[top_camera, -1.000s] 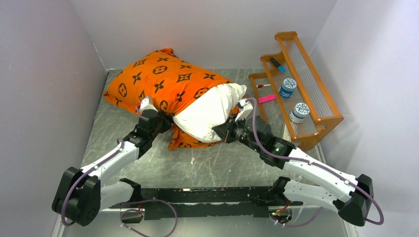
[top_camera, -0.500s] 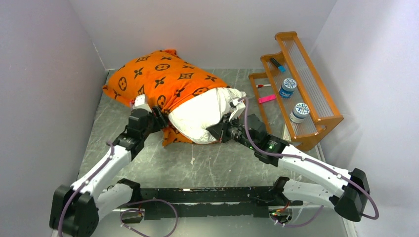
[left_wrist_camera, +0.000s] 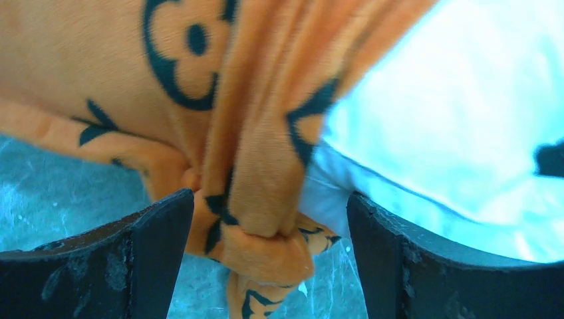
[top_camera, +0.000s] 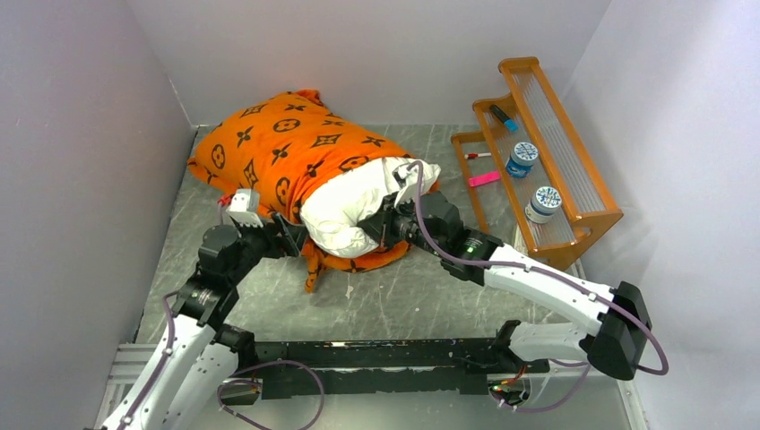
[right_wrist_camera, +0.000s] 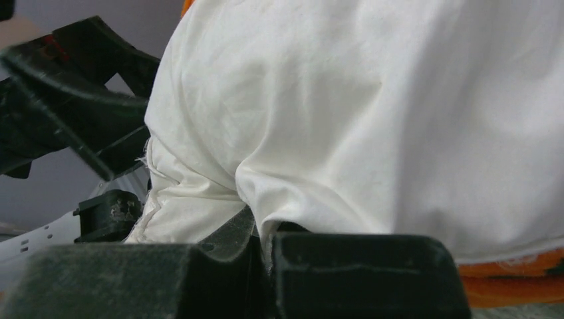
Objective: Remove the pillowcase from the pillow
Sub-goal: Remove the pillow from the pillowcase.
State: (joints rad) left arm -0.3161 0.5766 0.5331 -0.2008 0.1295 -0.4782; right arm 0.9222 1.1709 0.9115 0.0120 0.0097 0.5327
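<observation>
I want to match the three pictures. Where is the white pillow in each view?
Top view: pillow at centre, sticking out of the pillowcase.
Left wrist: pillow at upper right, beside bunched pillowcase.
Right wrist: pillow fills most of the picture.
Shared landmark: the orange pillowcase, seen in all three.

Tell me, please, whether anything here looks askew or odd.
The pillowcase is half on, its open edge bunched into a twisted wad between the open left fingers, while the pillow bulges out, pinched by the right fingers. Nothing spilled or damaged.
</observation>
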